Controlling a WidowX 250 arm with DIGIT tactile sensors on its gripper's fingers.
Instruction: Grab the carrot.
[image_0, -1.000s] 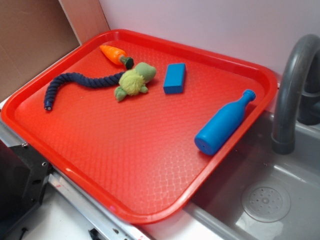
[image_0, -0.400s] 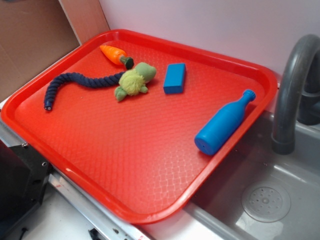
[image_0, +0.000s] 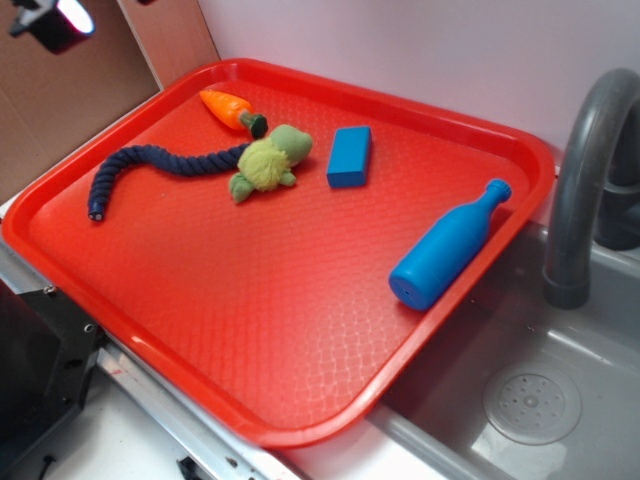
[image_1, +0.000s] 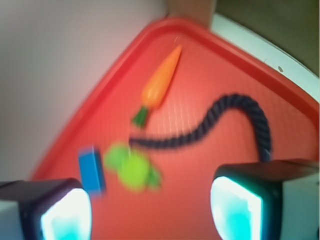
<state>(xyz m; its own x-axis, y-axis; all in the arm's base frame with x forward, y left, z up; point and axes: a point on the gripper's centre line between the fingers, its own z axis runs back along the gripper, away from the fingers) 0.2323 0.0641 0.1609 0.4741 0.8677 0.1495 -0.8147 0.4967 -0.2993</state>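
Observation:
The carrot (image_0: 230, 108), small and orange with a dark green stub, lies at the far left corner of the red tray (image_0: 300, 420). In the wrist view the carrot (image_1: 161, 80) sits ahead of me, its tip pointing away. My gripper (image_1: 150, 210) is open, its two glowing pads wide apart with nothing between them, hovering high above the tray. In the exterior view only a bit of the gripper (image_0: 52, 20) shows at the top left corner, well away from the carrot.
On the tray lie a dark blue rope (image_0: 150, 165), a fuzzy yellow-green plush toy (image_0: 268, 160), a blue block (image_0: 349, 156) and a blue bottle (image_0: 448, 245). A grey sink with a faucet (image_0: 585, 170) lies to the right. A pale wall stands behind.
The gripper has come into the exterior view at the top left corner. Nothing on the tray has moved.

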